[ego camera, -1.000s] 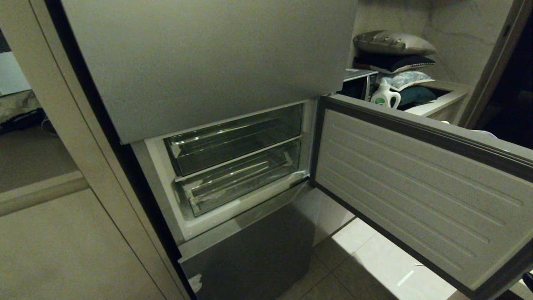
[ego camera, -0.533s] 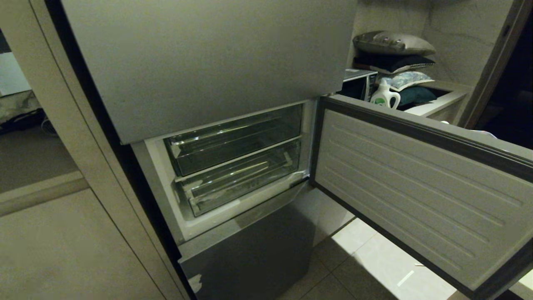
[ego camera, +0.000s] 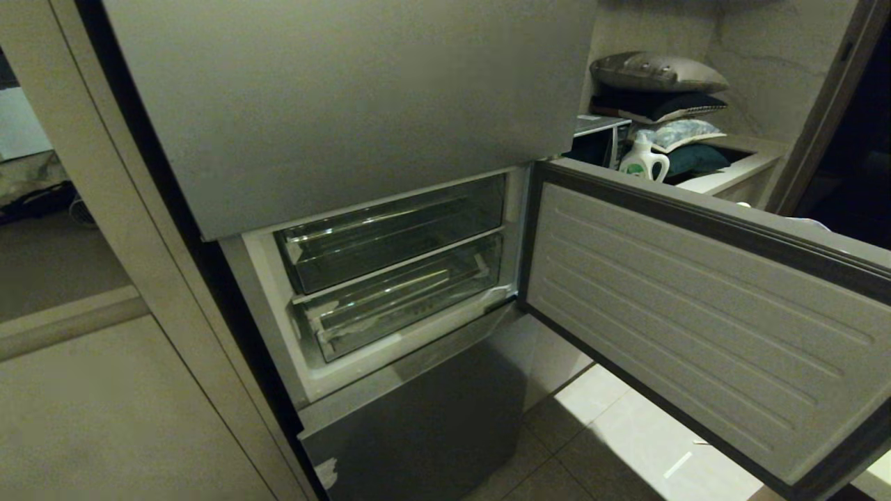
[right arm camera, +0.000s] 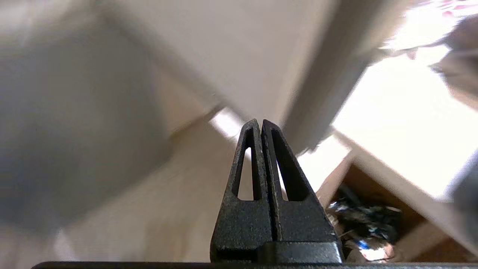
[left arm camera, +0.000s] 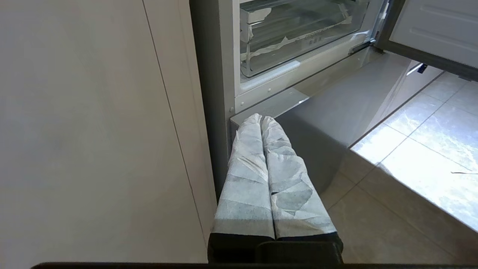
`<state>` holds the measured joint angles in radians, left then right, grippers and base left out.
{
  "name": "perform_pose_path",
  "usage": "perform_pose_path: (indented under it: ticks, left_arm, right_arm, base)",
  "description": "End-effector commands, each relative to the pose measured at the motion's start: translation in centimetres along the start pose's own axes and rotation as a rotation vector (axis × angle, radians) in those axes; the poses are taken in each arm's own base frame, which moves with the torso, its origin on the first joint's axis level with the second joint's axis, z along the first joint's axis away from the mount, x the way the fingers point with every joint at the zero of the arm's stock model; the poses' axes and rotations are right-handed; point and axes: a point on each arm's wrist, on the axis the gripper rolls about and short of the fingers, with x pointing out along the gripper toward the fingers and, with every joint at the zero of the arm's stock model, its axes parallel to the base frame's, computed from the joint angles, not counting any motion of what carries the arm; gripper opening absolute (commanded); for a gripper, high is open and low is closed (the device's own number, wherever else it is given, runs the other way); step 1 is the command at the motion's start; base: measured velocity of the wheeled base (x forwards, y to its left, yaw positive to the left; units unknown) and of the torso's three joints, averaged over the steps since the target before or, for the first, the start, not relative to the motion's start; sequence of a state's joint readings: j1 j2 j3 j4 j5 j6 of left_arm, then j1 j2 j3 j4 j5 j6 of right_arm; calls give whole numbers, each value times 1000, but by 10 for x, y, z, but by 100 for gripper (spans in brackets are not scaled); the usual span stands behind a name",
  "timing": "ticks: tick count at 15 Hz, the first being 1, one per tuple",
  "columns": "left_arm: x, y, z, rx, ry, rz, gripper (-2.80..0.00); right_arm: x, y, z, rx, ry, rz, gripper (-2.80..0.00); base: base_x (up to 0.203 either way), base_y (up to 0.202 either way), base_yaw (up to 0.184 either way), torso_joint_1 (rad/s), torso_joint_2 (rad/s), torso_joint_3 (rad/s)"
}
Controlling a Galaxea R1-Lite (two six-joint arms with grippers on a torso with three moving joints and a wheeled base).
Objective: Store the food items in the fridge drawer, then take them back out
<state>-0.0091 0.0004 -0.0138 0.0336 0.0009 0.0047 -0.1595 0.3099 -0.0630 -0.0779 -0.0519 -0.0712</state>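
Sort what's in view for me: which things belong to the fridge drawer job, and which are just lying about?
Job:
fridge drawer, the lower clear bin, pushed in
open fridge door
right gripper, shut, holding nothing
left gripper, shut, parked low by the fridge
No food items in view.

Lying about:
detergent bottle
stacked pillows
upper clear drawer

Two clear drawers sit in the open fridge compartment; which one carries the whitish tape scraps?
The lower drawer: torn whitish tape clings along its front edge and corners, while the upper drawer looks bare.

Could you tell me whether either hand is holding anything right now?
Nothing is held: the left hand and right hand are both shut and empty.
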Motion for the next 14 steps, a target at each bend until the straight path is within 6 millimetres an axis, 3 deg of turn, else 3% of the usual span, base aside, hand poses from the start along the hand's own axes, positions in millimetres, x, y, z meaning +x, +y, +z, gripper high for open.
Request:
perform_pose_path:
  ticks: [1, 6, 11, 14]
  left_arm:
    - [0, 0, 0, 0, 0, 1, -280]
    - [0, 0, 0, 0, 0, 1, -280]
    - [0, 0, 0, 0, 0, 1, -280]
    - [0, 0, 0, -1, 0, 1, -280]
  right_arm:
    - [-1, -3, 27, 89, -38, -113, -280]
    - [0, 1, -17, 6, 26, 50, -280]
    - [3, 2, -17, -42, 52, 178, -280]
    - [-7, 1, -25, -29, -63, 210, -280]
  base:
    - [0, 0, 0, 0, 0, 0]
    - [0, 0, 0, 0, 0, 0]
    - [0, 0, 0, 0, 0, 0]
    - [0, 0, 0, 0, 0, 0]
